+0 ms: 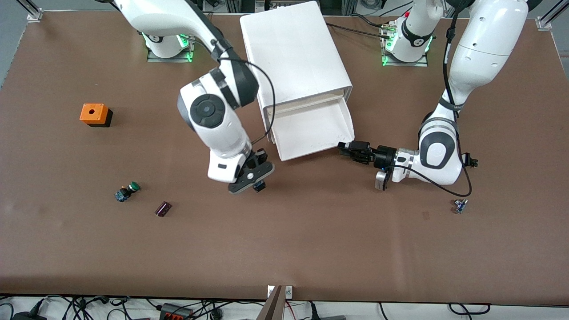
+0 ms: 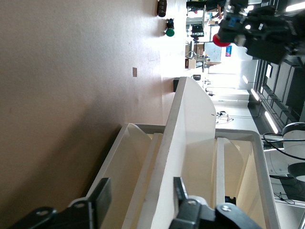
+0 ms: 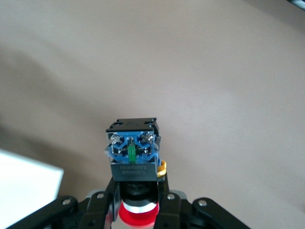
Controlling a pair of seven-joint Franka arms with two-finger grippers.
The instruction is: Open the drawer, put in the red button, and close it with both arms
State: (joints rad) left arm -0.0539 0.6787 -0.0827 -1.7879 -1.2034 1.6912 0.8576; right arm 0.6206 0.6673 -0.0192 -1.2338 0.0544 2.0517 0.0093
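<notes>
The white cabinet (image 1: 293, 53) stands at the table's middle with its drawer (image 1: 311, 153) pulled open. My right gripper (image 1: 254, 178) is shut on the red button (image 1: 259, 186) and holds it above the table, beside the drawer's front corner toward the right arm's end. In the right wrist view the button's blue and black body (image 3: 132, 150) sticks out between the fingers, red cap toward the wrist. My left gripper (image 1: 349, 149) is open at the drawer's front corner. In the left wrist view its fingers (image 2: 100, 195) straddle the drawer's front panel (image 2: 190, 124), and the red button (image 2: 220, 39) shows too.
An orange box (image 1: 94, 114) sits toward the right arm's end. A green-capped button (image 1: 127, 191) and a small dark purple part (image 1: 163, 209) lie nearer the front camera. A small blue part (image 1: 460, 206) lies toward the left arm's end.
</notes>
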